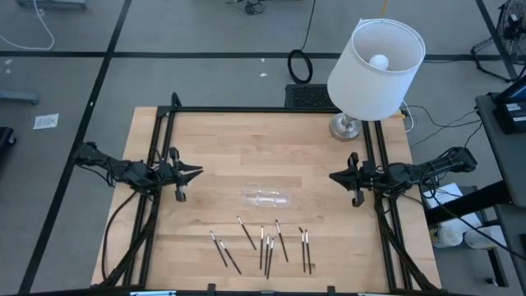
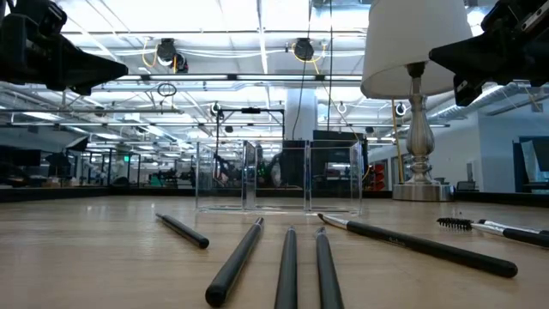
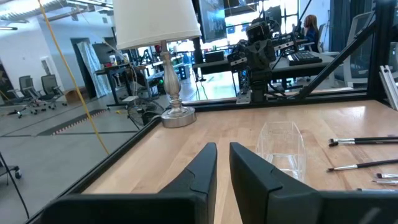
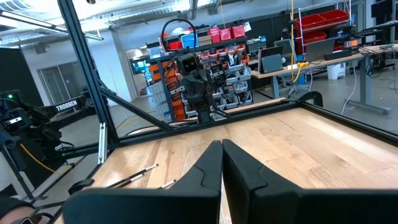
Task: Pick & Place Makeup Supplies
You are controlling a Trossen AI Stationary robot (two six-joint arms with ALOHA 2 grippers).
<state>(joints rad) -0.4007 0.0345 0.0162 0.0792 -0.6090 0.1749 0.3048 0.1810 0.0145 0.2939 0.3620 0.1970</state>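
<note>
Brushes and pencils, the makeup supplies (image 1: 263,242), lie scattered along the near edge of the desk (image 1: 222,156), roughly fanned, some touching or crossing. Clear plastic tray (image 1: 268,197) sits mid-desk, just beyond them. White-shaded lamp (image 1: 374,66) at the far right corner.

Left end effector (image 1: 196,173) hangs above the desk's left side, fingers (image 3: 202,171) nearly together with a narrow gap, holding nothing. Right end effector (image 1: 334,176) mirrors it on the right, fingers (image 4: 211,163) all but closed, empty.

No pick begun, as I read it. Plan: take an outlying stick first, the leftmost pair (image 1: 223,249) or the rightmost (image 1: 305,249), not the crowded middle. I must open the fingers before descending, align them across the stick's shaft, come straight down, and grip near mid-length so it doesn't swing. Risk: thin sticks lie flat and may roll; neighbours could get dragged. Tray looks light, so I'd lower each stick in gently.
</note>
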